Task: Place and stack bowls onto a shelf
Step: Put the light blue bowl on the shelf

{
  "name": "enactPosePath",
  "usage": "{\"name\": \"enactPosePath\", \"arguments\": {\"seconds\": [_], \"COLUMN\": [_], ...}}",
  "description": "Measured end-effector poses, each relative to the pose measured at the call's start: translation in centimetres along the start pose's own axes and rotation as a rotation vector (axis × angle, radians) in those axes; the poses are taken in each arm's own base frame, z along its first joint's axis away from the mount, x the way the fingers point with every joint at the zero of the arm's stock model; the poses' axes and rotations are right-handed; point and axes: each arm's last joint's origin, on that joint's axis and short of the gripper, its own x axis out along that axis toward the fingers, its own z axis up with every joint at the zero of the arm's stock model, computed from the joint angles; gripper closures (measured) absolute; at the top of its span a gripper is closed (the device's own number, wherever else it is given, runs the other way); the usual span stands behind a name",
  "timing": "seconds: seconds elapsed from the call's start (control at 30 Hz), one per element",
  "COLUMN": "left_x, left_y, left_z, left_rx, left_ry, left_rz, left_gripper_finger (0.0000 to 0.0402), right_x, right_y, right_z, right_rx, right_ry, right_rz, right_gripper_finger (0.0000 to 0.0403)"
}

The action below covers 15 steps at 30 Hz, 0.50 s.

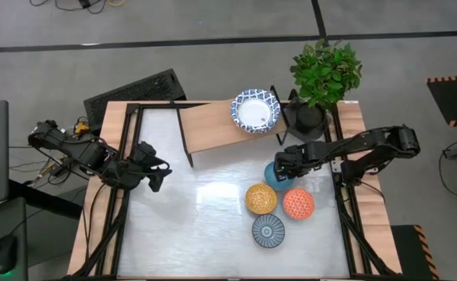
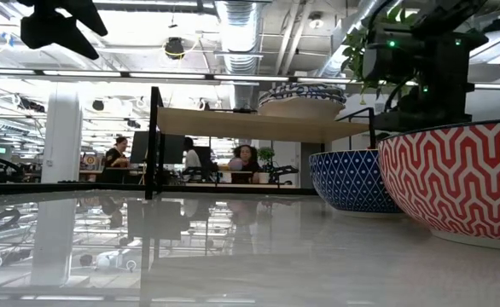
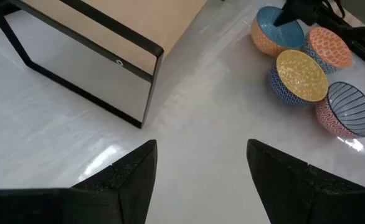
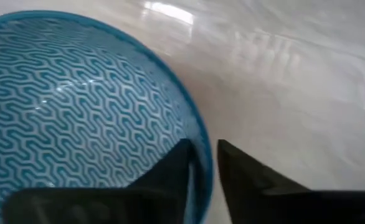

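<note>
High view: the right pincer [image 1: 279,165] reaches the light blue bowl [image 1: 275,179] near the counter's [image 1: 189,234] right edge; the left pincer [image 1: 157,178] waits, spread, over bare counter.

Right wrist view: the fingers [image 4: 170,171] pinch that bowl's [image 4: 76,106] rim, one inside, one outside.

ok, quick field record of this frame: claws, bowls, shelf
left claw: open, hovering over the table's left side, holding nothing
right claw: fingers pinching the light blue bowl's rim, one inside, one outside
shelf: one white bowl on its right end
table: yellow bowl, red bowl, dark blue bowl, clustered near the light blue one
plant: right of shelf
</note>
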Motion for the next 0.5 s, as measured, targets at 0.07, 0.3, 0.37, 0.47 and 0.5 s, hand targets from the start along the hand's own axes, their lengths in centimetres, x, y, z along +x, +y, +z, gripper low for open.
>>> {"name": "enactPosePath", "arguments": {"seconds": [0.07,0.3,0.37,0.47,0.5], "left_x": [0.0,0.0,0.0,0.0,0.0], "left_y": [0.0,0.0,0.0,0.0,0.0], "left_z": [0.0,0.0,0.0,0.0,0.0], "left_rx": [-0.002,-0.005,-0.016,-0.025,-0.025], "left_ry": [-0.004,-0.007,-0.001,0.011,0.014], "left_rz": [0.002,0.004,0.001,-0.004,-0.006], "left_gripper_finger": [0.0169,0.0169,0.0169,0.0169,0.0169], "right_x": [0.0,-0.1,-0.5,-1.4,-2.0], "right_y": [0.1,0.1,0.1,0.6,0.9], "right_z": [0.1,0.6,0.8,1.2,1.4], "right_rx": [0.003,0.028,0.031,0.032,0.021], "right_ry": [-0.003,-0.009,-0.011,-0.023,-0.032], "right_rz": [0.009,0.022,0.025,0.048,0.069], "right_gripper_finger": [0.0344,0.0363,0.0363,0.0363,0.0363]}}
